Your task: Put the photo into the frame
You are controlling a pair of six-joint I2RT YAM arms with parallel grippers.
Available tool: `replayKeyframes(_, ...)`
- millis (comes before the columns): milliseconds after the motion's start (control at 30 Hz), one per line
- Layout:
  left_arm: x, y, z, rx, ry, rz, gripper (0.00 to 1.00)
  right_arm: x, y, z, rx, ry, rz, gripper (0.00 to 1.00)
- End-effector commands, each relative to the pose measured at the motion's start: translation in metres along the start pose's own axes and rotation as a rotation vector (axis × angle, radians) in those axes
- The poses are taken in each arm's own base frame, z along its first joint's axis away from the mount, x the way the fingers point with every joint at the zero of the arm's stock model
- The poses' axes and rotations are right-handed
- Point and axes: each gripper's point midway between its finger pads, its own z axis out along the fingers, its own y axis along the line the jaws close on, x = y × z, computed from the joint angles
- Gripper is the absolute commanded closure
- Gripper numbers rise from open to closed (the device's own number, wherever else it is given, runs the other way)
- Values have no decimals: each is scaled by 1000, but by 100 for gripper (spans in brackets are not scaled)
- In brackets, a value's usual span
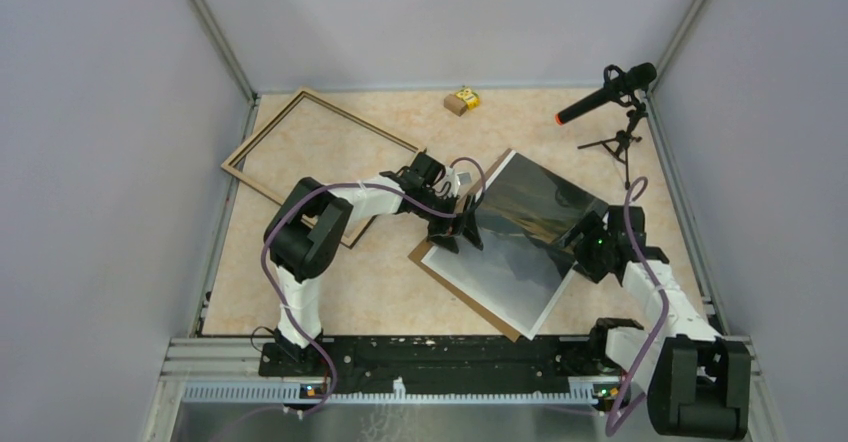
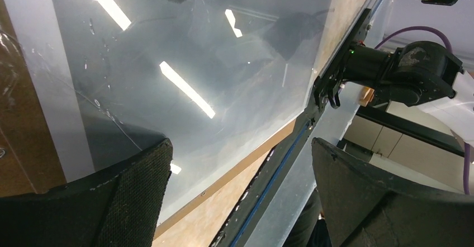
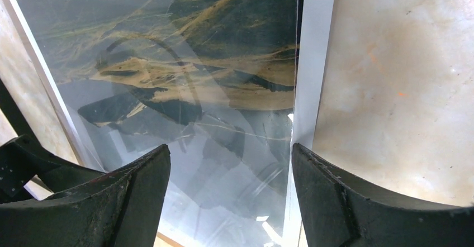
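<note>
Jaws apparently gape over photo (image 3: 195, 90), wrist views.

The glossy mountain photo (image 1: 520, 242) lies skewed on the worktop (image 1: 330, 292). The frame (image 1: 264, 127) lies far left, wood-rimmed back up.

Far-left part of the table (image 1: 400, 297), there's the frame (image 1: 361, 119), lying flat and skewed, its near corner tucked under the left arm (image 1: 350, 197). Over at centre-right, the photo (image 1: 520, 237) sits on top of the backing board (image 2: 17, 157), and the board pokes out along the photo's near-left side. Left gripper (image 1: 462, 232) is at the photo's left edge, right gripper (image 1: 580, 247) at its right edge, sheet between the two. Frame and photo are well apart. Back by the far edge, a small box (image 1: 461, 100) sits about mid-table, and in the far-right corner a microphone (image 1: 608, 92) on its tripod stands behind the photo
</note>
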Motion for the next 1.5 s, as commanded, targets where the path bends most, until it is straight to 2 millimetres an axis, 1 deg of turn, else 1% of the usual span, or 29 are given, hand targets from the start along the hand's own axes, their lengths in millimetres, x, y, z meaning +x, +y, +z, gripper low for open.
replayKeyframes(0,7,25,11,-72,15,-22,2,24,11,-4,-57,79,22,23)
replayKeyframes(167,7,25,11,-72,15,-23,2,22,28,-16,-138,62,37,23)
replayKeyframes(267,7,25,11,-71,14,-23,2,15,42,-26,-194,31,43,23)
replayKeyframes(400,8,26,12,-69,18,-24,2,6,59,-34,-272,-3,55,23)
replayKeyframes(567,8,24,12,-62,18,-21,2,0,75,-37,-362,-30,81,23)
replayKeyframes(700,8,22,12,-47,20,-20,2,-10,84,-37,-434,-96,60,25)
replayKeyframes(767,8,21,12,-43,22,-19,2,-14,89,-37,-474,-134,20,29)
replayKeyframes(867,9,19,12,-36,21,-12,2,-20,91,-34,-502,-180,-26,36)
replayKeyframes(933,8,18,11,-33,19,-6,2,-19,90,-30,-513,-185,-42,39)
replayKeyframes(1000,8,17,11,-33,19,-6,2,-15,94,-28,-559,-173,-57,42)
replayKeyframes(1067,9,17,12,-28,23,-5,2,-12,97,-28,-592,-159,-54,43)
replayKeyframes(1167,9,16,12,-26,23,-2,2,-11,97,-26,-590,-150,-54,50)
replayKeyframes(1300,6,12,9,-22,10,20,2,-13,97,-27,-581,-157,-53,65)
replayKeyframes(1367,2,5,6,-14,-10,49,2,-15,94,-26,-553,-161,-39,74)
replayKeyframes(1467,-5,-11,-5,7,-59,115,2,-17,89,-23,-521,-170,-23,84)
